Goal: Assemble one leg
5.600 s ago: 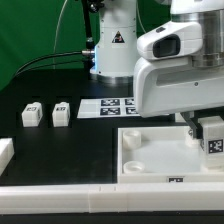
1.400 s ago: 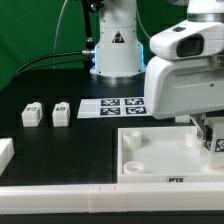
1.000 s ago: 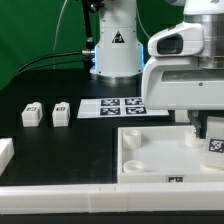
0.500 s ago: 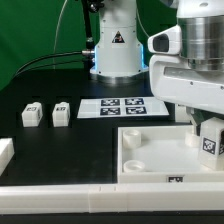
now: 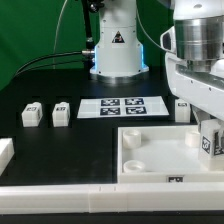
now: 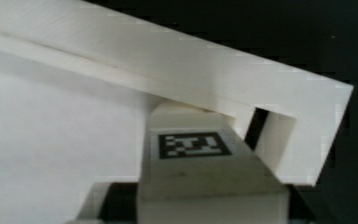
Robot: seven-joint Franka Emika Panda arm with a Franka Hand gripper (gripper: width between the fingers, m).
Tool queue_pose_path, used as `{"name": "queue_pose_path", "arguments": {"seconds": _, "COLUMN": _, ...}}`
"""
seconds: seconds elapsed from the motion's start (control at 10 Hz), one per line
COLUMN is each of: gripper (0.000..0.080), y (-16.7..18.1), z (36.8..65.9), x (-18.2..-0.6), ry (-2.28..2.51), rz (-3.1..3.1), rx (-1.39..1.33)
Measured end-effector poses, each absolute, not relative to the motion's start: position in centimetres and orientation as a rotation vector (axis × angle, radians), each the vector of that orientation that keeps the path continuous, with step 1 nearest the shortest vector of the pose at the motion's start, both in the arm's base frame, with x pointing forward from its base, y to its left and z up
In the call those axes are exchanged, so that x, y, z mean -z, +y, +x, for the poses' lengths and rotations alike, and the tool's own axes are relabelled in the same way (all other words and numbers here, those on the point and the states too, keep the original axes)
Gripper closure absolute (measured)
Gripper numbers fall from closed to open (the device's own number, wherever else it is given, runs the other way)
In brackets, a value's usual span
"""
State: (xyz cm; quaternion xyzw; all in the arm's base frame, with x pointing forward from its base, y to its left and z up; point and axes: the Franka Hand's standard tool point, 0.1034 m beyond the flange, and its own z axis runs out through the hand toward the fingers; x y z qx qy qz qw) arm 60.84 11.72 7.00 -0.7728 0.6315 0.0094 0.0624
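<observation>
- At the exterior view's right, at the near right corner of the panel [image 5: 160, 155], we hold the leg [image 5: 209, 141] in the gripper [image 5: 210, 135]; the fingers are closed on it, its tag facing out and tilted a little.
- We judge the step in hand to be turning this leg into a corner socket of the panel (the wrist view shows the tagged leg [image 6: 197, 150] hard against the panel's raised white wall [image 6: 176, 70], but whether it is seated we cannot tell).
- We think the next move calls for letting go of the leg.
- Counting, largest first: one panel, one marker board [image 5: 122, 106] with four tags, and four legs, namely the held one, two side by side [image 5: 31, 115] [image 5: 62, 113] at the exterior view's left, and one [image 5: 182, 108] behind the panel.
</observation>
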Motion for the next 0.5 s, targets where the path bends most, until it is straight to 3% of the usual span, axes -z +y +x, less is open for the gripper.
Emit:
{"name": "queue_pose_path", "arguments": {"seconds": 0.1, "gripper": 0.0417, "y": 11.74, "z": 60.84, "x": -7.00, "ry": 1.881, "rz": -2.358, "rx": -0.026}}
{"name": "queue_pose_path", "arguments": {"seconds": 0.2, "gripper": 0.0417, "y": 11.77, "z": 60.83, "x": -7.00, "ry": 1.857, "rz": -2.377, "rx": -0.025}}
{"name": "queue_pose_path", "arguments": {"seconds": 0.4, "gripper": 0.0176, "y": 11.82, "z": 60.82, "x": -7.00, "ry": 1.810, "rz": -2.412, "rx": -0.022}}
{"name": "queue_pose_path", "arguments": {"seconds": 0.5, "gripper": 0.0176, "y": 11.80, "z": 60.83, "x": -7.00, "ry": 1.751, "rz": -2.456, "rx": -0.016}}
